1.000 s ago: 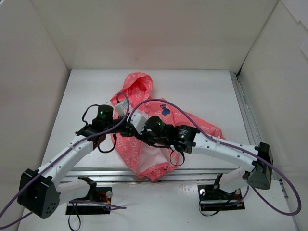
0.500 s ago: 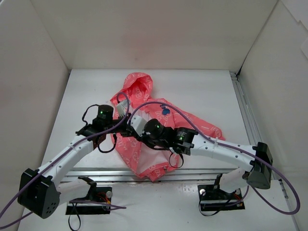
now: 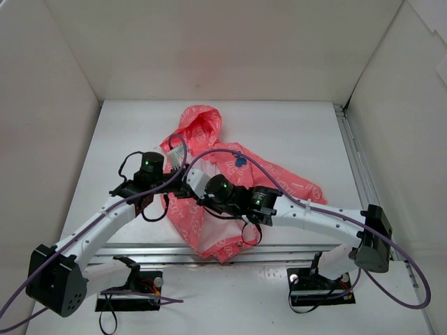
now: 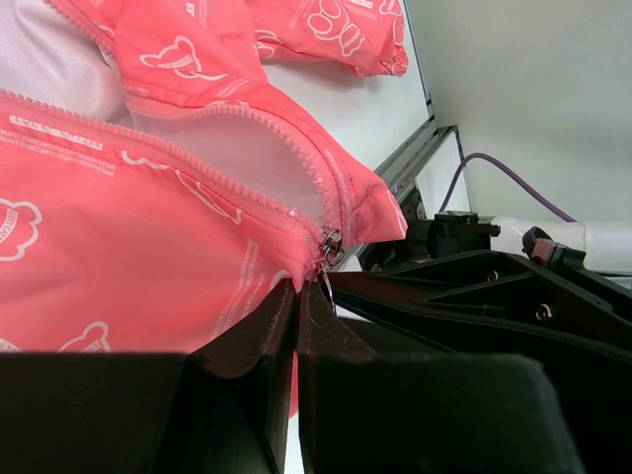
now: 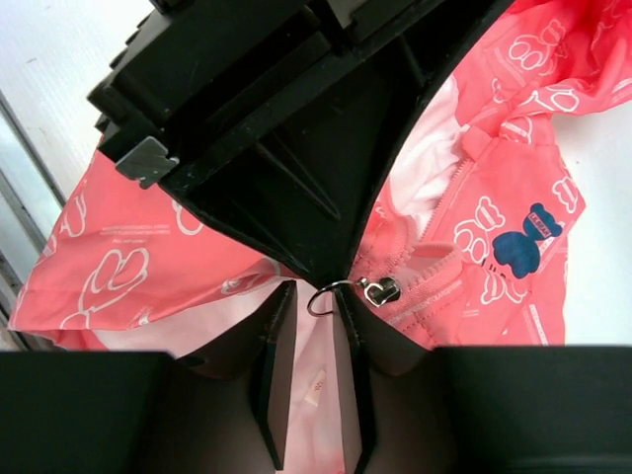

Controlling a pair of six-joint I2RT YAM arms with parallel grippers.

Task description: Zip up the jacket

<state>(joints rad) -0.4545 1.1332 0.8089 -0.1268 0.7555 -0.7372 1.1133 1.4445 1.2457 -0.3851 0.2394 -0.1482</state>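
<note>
Your matte white counter (image 3: pixel 300 132) carries the crumpled coral-pink rain jacket with white printed bears (image 3: pixel 202 129). It lies mid-counter, with smooth white lining showing where the front gapes. Your left gripper (image 4: pixel 297 291) is pinched tight on the jacket's thin fabric at the bottom of the toothed zip. Your right gripper (image 5: pixel 311 293) is narrowed onto the thin metal ring pull (image 5: pixel 321 296) of the silver slider (image 5: pixel 380 289). From above, the wrists hide both contacts. The dark blue emblem (image 5: pixel 518 242) sits nearby.
</note>
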